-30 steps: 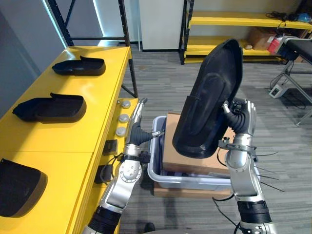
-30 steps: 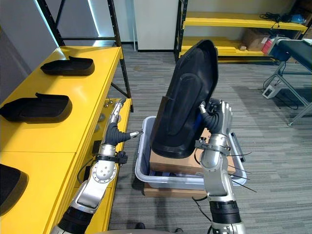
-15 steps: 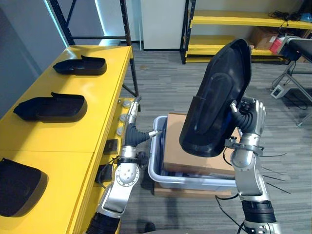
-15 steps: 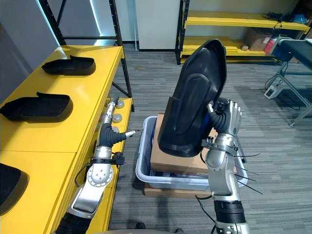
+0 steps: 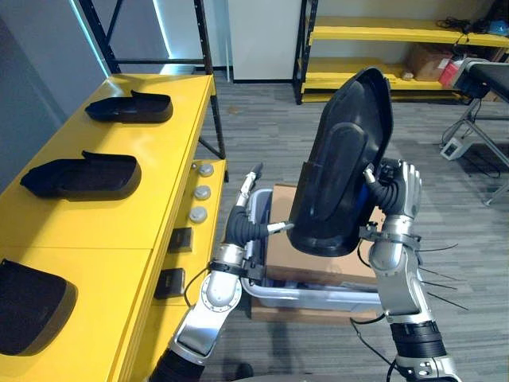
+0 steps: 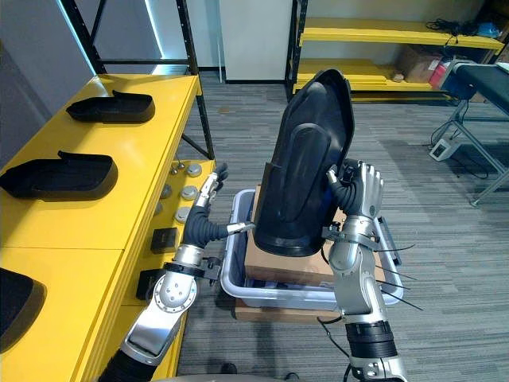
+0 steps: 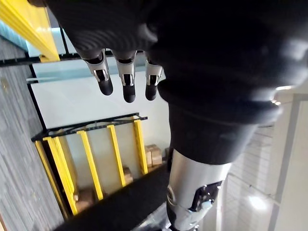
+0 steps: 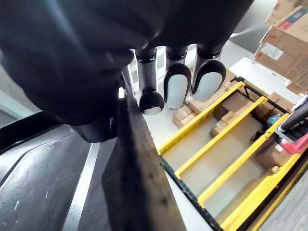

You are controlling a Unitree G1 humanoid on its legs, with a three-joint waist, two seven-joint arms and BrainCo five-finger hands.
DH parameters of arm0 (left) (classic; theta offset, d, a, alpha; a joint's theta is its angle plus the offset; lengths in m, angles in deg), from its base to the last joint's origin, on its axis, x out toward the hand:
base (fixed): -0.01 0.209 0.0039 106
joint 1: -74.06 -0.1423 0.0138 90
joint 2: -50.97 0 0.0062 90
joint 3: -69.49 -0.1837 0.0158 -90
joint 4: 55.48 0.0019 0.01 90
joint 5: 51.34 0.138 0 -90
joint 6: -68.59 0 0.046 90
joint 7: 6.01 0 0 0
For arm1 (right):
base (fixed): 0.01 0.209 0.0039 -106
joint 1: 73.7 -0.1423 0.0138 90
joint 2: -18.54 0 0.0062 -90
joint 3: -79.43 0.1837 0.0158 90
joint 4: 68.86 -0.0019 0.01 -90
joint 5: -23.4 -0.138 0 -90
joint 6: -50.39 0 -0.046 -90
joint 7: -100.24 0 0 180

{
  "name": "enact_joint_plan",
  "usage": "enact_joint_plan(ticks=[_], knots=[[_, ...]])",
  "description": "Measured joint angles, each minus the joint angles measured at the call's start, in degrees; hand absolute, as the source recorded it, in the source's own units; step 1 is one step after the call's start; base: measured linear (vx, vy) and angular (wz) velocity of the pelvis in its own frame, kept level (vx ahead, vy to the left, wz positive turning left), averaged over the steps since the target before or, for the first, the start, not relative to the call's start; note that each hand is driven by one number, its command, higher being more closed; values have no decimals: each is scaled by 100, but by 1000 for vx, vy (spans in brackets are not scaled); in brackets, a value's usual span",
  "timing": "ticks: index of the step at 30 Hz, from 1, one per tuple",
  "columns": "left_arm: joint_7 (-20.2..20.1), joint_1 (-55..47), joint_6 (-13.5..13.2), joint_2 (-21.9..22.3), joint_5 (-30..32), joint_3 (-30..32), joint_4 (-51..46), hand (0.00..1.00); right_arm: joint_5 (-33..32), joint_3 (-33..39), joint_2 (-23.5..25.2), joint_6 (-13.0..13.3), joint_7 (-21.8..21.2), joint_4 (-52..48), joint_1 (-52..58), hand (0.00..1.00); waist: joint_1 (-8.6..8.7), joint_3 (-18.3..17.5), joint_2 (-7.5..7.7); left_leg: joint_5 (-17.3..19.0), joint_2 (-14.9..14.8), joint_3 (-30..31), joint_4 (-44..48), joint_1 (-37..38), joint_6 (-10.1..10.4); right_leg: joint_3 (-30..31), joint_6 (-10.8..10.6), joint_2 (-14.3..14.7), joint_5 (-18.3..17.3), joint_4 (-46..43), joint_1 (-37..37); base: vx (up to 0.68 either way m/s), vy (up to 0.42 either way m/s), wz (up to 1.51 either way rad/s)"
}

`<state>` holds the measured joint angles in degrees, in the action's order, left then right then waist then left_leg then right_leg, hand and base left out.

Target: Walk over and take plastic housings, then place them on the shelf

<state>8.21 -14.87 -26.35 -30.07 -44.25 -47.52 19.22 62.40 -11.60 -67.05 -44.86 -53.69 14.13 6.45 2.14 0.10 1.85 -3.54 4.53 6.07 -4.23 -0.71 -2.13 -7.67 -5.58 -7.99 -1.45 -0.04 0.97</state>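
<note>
a: right hand (image 5: pixel 394 191)?
b: curled round the black housing (image 5: pixel 342 159), which stood upright over the grey bin (image 5: pixel 318 296) (other housings (image 5: pixel 82 176) lay on the yellow counter (image 5: pixel 119 227)).
a: left hand (image 5: pixel 245 219)?
b: fingers straight, empty, beside its lower end.

On my screens the left hand (image 5: pixel 243 216) and right hand (image 5: pixel 395 189) look alike: silver fingers (image 7: pixel 127 83) with dark rounded tips, and dark ribbed covers (image 5: pixel 238 231) just behind the fingers. Further back come silver-grey forearms (image 5: pixel 398 282) with round joint caps, then black ribbed sleeves (image 5: pixel 417 347).
</note>
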Motion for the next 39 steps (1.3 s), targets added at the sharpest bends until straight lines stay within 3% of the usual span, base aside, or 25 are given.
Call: enact_joint_plan(ticks=[6, 15, 16, 21, 27, 35, 36, 39], knots=[[-183, 0, 0, 2, 31, -302, 25, 0, 0, -244, 36, 26, 4, 0, -3, 100, 3, -2, 2, -5, -5, -2, -13, 0, -4, 3, 0, 6, 0, 3, -6, 0, 0, 0], [-130, -3, -51, -6, 285, -327, 523, 0, -38, -245, 255, 25, 25, -1, -4, 100, 1, -91, 56, -57, -15, 1, -91, 18, 2, 17, 0, 11, 1, 4, -18, 0, 0, 0], [-117, -3, -47, -6, 372, -327, 595, 100, -74, -245, 282, 25, 32, -1, -4, 100, 0, -92, 55, -57, -15, -4, -91, 21, 2, 20, 0, 11, 1, 4, -18, 0, 0, 0], [101, -5, -14, -7, 550, -225, 865, 100, -154, -454, 319, 24, 47, -5, -4, 100, 5, -92, 55, -56, -27, -40, -91, 24, 2, 76, -1, 24, 9, 8, -25, 0, 0, -3], [161, -6, 265, 1, 600, -204, 1356, 100, -250, -1074, 453, 178, 9, -185, 10, 100, 4, -94, 54, -55, -48, -91, -95, 33, 3, 134, 8, 46, 23, 15, -23, -1, -4, -4], [488, -6, 264, 3, 597, -31, 1444, 100, -436, -1102, 721, 179, 22, -184, 220, 100, -1, -95, 56, -54, -47, -118, -96, 60, 4, 144, 3, 43, 26, 13, -22, -8, -5, 0], [488, -6, 264, 3, 597, -27, 1470, 100, -470, -1101, 741, 179, 26, -184, 264, 0, -1, -95, 57, -54, -48, -126, -97, 62, 3, 144, 2, 42, 27, 14, -22, 0, 0, 0], [486, -6, 276, 22, 596, -5, 1536, 100, -540, -1115, 800, 180, 19, -182, 313, 0, 11, -97, 59, -54, -49, -142, -99, 66, 4, 144, 1, 43, 31, 15, -21, -14, -21, -3]])
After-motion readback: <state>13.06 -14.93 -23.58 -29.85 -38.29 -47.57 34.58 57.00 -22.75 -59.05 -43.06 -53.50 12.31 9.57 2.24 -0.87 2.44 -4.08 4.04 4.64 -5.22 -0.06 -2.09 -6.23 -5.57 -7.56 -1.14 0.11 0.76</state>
